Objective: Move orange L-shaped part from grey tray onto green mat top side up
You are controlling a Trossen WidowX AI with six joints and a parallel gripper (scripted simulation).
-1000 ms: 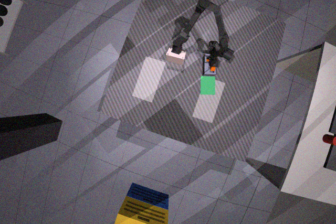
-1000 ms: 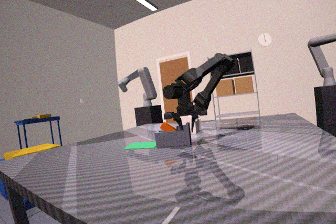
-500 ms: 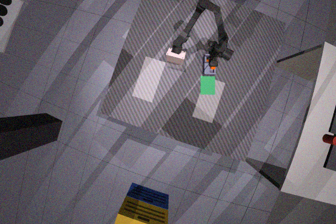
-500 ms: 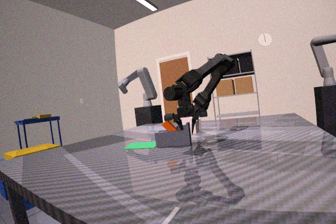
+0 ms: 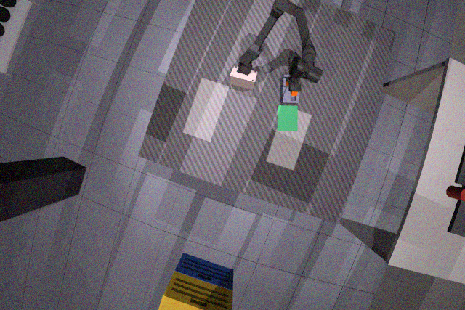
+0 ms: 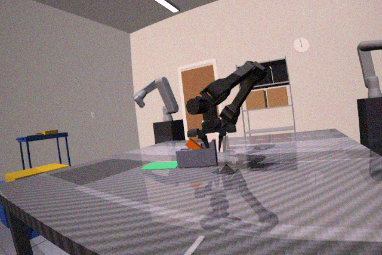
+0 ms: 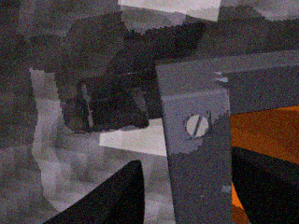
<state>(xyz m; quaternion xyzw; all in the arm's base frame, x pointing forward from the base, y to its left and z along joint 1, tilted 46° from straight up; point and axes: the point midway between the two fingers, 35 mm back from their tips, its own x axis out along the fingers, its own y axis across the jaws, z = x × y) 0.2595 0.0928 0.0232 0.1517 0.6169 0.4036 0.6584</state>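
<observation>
While the half-open, empty gripper [image 6: 212, 144] presses inside the tray [image 6: 196, 157], the orange part [image 6: 193, 144] tips up; next, pinch its raised end

In the top view the gripper [image 5: 293, 87] covers most of the orange L-shaped part [image 5: 293, 93], leaving a small patch. In the wrist view the part [image 7: 264, 131] runs off the right edge (its L-shaped end unseen), and one dark finger [image 7: 100, 212] is cut by the bottom edge. The exterior view hides fingertip contact behind the grey tray [image 6: 196, 157].
</observation>
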